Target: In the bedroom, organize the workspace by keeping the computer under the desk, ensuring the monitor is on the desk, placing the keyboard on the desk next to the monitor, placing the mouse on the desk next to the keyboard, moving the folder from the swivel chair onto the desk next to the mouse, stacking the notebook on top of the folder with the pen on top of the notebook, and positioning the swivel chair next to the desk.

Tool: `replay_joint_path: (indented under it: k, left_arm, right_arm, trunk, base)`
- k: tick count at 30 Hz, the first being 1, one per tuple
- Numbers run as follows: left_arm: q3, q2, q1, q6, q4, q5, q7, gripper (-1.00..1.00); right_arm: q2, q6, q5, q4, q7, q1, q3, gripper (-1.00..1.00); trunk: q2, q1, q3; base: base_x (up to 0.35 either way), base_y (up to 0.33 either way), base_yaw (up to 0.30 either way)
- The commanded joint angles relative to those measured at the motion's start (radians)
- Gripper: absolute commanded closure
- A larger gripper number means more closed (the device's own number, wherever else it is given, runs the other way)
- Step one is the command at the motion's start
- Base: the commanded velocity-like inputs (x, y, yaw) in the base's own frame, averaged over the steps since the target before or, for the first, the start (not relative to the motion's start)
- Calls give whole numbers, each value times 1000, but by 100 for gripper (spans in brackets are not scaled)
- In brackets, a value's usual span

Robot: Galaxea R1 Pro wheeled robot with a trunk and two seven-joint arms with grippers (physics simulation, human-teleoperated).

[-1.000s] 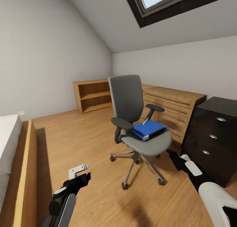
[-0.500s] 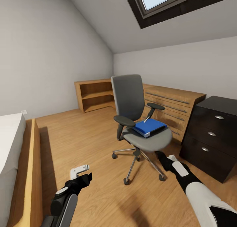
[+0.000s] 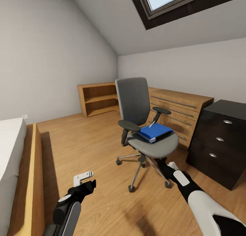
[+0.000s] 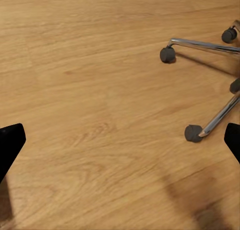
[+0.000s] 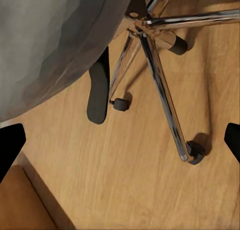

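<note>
1. Folder [image 3: 155, 132]: bright blue, lying flat on the seat of the swivel chair [image 3: 136, 102], toward the seat's rear edge on the side facing the dark three-drawer unit [image 3: 218, 143]. A thin pale stick, possibly the pen, rests on its top; identity uncertain.
2. Long axis: the folder's longer side runs slantwise across the seat, one corner turned toward the robot.
3. Right end effector [image 3: 163, 163]: low, just beside the chair's chrome base and below the seat edge, so the folder lies above and slightly beyond it. In the right wrist view its dark fingertips [image 5: 11, 146] stand at opposite borders, spread wide, nothing held.
4. Left end effector [image 3: 84, 180]: over bare wood floor, well apart from the chair on the bed side; fingertips likewise spread wide, empty.
5. Judgement: the right arm is nearer and must rise above seat level before reaching the folder.
</note>
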Motion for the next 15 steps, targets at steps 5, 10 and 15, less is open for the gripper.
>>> replay_joint_path:
  k: [5,10,15]
  left_arm:
    - [-2,0,-1,2,-1,11,10,-100]
    - [-3,0,-1,2,-1,11,10,-100]
    - [-4,0,-1,2,-1,12,10,-100]
  right_arm:
    - [0,6,0,25,30,0,-7,-100]
    - [-2,7,-1,28,33,0,-8,-100]
    - [-4,9,-1,29,39,0,-8,-100]
  trunk:
    - [0,0,-1]
    - [0,0,-1]
    - [0,0,-1]
  base:
    - [0,0,0]
    - [0,0,0]
    - [0,0,0]
